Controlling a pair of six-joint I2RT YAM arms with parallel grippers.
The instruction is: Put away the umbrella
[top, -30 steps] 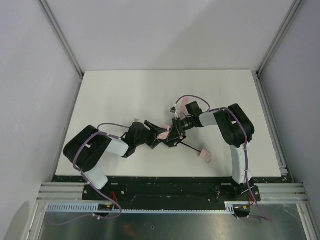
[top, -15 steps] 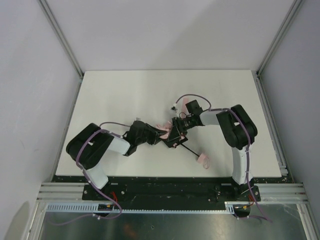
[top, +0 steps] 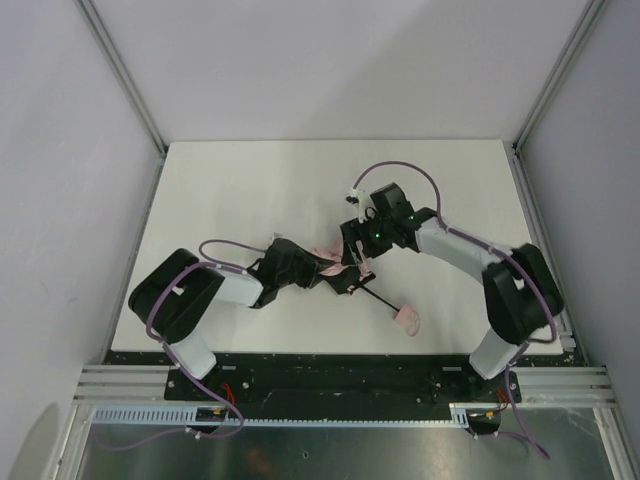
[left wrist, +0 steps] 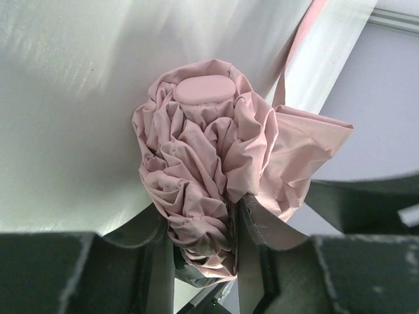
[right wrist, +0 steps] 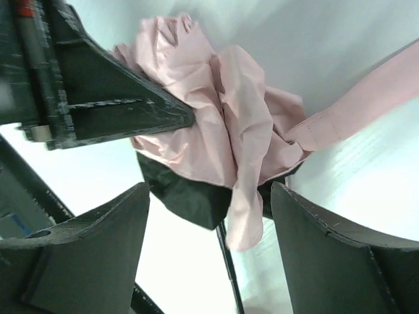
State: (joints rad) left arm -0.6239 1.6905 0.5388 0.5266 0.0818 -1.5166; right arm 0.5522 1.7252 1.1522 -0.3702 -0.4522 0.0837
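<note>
The umbrella [top: 330, 264] lies at the middle of the white table, its pale pink canopy bunched up. A thin black shaft [top: 378, 299] runs from it toward the near right and ends at the small pink handle [top: 408, 320]. My left gripper [top: 318, 276] is shut on the bunched canopy [left wrist: 196, 150], with fabric squeezed between its fingers [left wrist: 255, 248]. My right gripper [top: 355, 252] hovers just beyond the bundle, jaws wide apart. In the right wrist view the pink fabric [right wrist: 216, 124] and the shaft [right wrist: 229, 275] sit between its fingers without touching them.
A pink closing strap [right wrist: 366, 104] trails from the canopy across the table [top: 250, 190]. Grey walls and aluminium rails [top: 540, 240] border the table on three sides. The arm bases stand at the near edge.
My left gripper closed on the canopy. My right gripper has let go of the bundle and opened, and its arm swung outward to the right. The handle shifted slightly.
</note>
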